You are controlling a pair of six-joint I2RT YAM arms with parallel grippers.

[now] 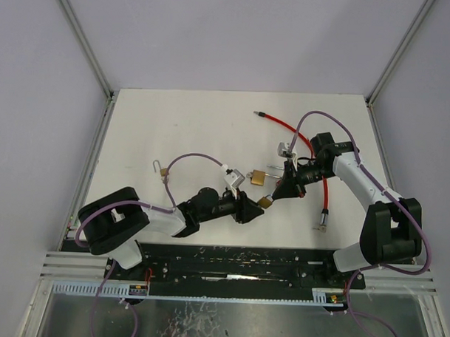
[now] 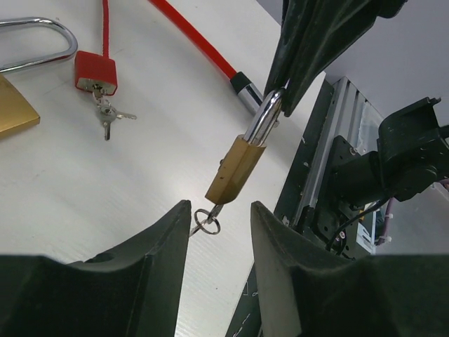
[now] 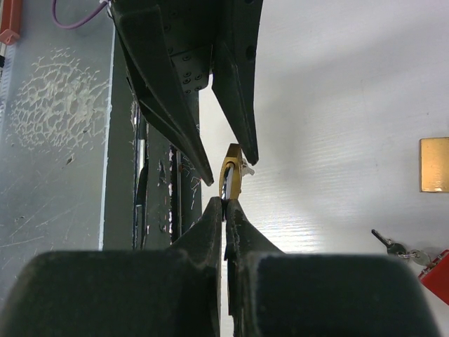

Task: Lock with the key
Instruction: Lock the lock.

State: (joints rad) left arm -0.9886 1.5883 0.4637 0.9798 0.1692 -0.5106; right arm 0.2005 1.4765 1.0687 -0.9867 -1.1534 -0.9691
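1. Centrally, the right jaws are clamped on the shackle (image 2: pixel 263 123) of a brass padlock (image 2: pixel 235 168), holding it tilted over the desk (image 2: pixel 105 196).
2. The left jaws stand open, either side of the key (image 2: pixel 205 223) at the padlock's base.

Brass padlock (image 2: pixel 235 168), glossy steel shackle (image 2: pixel 261 123) (matt white table (image 2: pixel 140 210))
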